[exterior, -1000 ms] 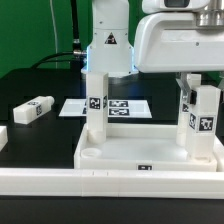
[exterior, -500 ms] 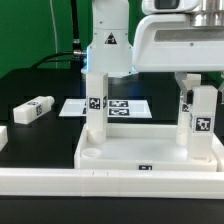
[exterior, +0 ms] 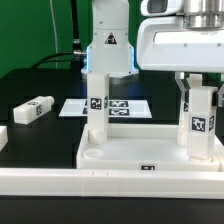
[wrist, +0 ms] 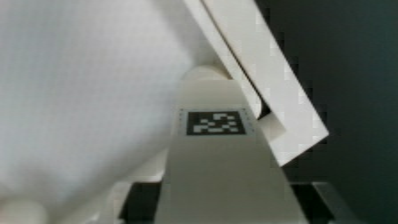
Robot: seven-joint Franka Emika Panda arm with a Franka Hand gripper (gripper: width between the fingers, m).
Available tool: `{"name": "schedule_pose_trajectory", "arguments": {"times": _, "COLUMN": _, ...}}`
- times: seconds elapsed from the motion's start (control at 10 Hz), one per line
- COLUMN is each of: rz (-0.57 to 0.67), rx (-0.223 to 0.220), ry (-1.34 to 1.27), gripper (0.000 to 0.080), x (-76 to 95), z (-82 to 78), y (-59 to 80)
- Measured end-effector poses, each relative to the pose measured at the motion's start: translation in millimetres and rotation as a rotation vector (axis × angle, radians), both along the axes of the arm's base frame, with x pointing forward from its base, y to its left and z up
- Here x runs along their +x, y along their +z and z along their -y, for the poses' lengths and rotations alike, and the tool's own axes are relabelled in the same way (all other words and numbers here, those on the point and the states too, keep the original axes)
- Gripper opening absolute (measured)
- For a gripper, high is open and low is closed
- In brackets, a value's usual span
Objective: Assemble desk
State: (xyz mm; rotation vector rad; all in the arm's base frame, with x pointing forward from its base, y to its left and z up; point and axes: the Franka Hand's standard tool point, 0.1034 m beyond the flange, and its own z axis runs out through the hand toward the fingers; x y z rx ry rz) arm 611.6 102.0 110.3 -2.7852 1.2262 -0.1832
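1. The desk top (exterior: 140,148) lies flat on the black table (exterior: 40,85), near the front. Its raised rim faces up and it sits just behind the long white rail (exterior: 50,182).
2. One leg, the standing leg (exterior: 96,108), is upright in the back corner of the desk top on the exterior view's left. A black-and-white tag shows on its face.
3. A second one, the held leg (exterior: 203,122), stands upright at the corner on the exterior view's right. Its lower end is down inside the rim, but I can't tell how far it is seated.
4. The gripper (exterior: 200,97) comes straight down over the top of the held leg. In the wrist view the dark fingers (wrist: 143,203) press against the two sides of that leg with no gap, so they are clamped on it.
5. A loose leg (exterior: 33,110) lies on its side on the table, well apart from the desk top, on the exterior view's left.
6. The marker board (exterior: 125,106) lies flat behind the desk top, partly hidden by the standing leg.
7. The arm's white base (exterior: 105,45) rises behind the marker board.
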Motion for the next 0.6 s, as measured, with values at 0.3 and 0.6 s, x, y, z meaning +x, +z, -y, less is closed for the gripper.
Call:
{"name": "schedule_pose_trajectory", "arguments": {"times": 0.3, "rz": -0.011, "rx": 0.042, "ry": -0.233, "gripper": 0.0291, "x": 0.0, "z": 0.1, "y": -0.3}}
{"name": "schedule_pose_trajectory", "arguments": {"times": 0.6, "rz": -0.026, "rx": 0.077, "ry": -0.458, "gripper": 0.0291, "x": -0.2, "z": -2.5, "y": -0.5}}
